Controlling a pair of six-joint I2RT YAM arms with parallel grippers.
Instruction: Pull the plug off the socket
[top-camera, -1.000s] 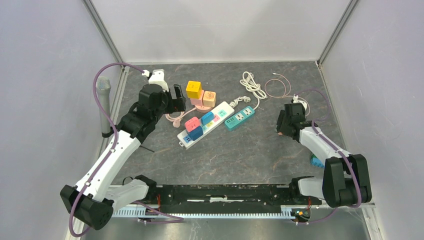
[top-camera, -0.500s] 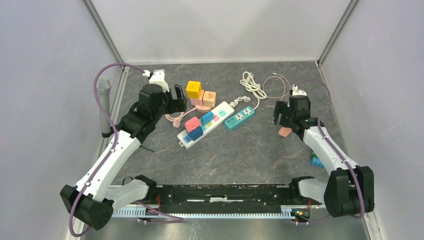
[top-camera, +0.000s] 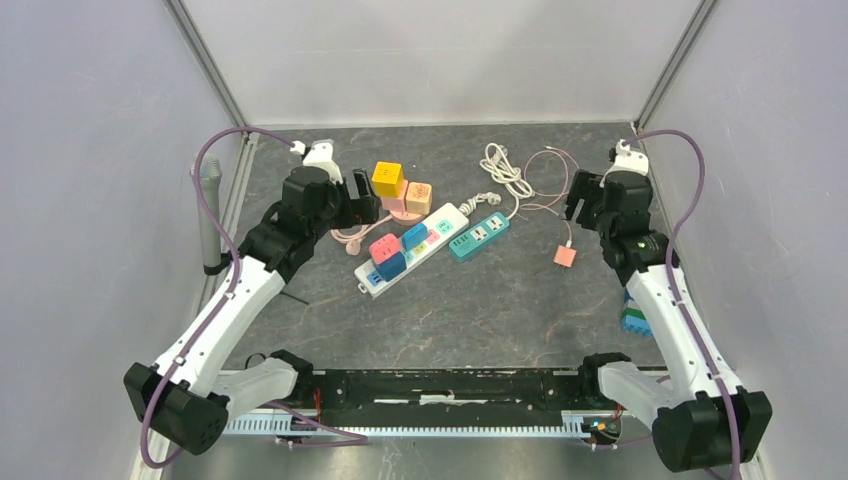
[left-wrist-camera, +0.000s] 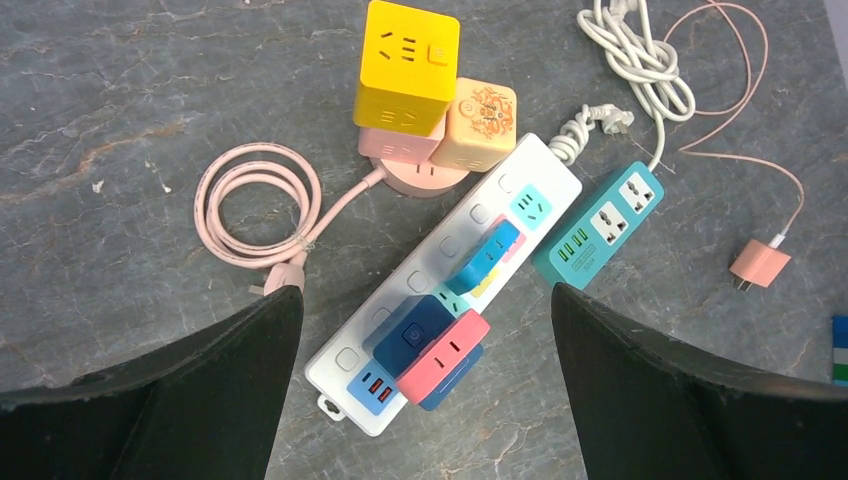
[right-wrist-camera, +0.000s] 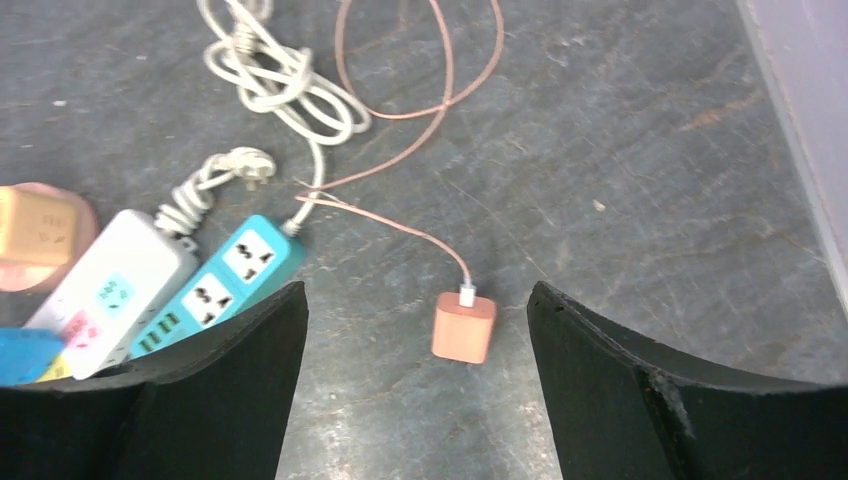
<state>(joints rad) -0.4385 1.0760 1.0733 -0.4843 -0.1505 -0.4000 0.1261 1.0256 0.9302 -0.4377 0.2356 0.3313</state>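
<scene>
The scene sits inside a box of pale lilac-white walls with aluminium corner posts. The tabletop is dark grey, veined like stone. Every place below is given from the white power strip, which lies slantwise near the middle of it.

Far to its left, a grey cylinder stands against the wall. The left hand hangs above the tabletop just left of the strip. Its fingers are spread wide, with nothing between them.

A coiled pink cord lies left of the strip. It runs to a round pink base touching the strip's far side. A yellow cube socket and an orange cube sit on that base.

On the strip's near half, a pink adapter and a dark blue adapter are plugged in. A lighter blue plug sits mid-strip.

A teal socket strip lies just right of the white strip's far end. Beyond it lies a bundled white cord.

The pink charger plug lies flat on the tabletop, well to the right of the white strip and apart from the teal one. It is in no socket. Its thin pink cable loops away toward the back.

The right hand hovers above the plug with its fingers apart, gripping nothing. A blue block lies farthest right.
</scene>
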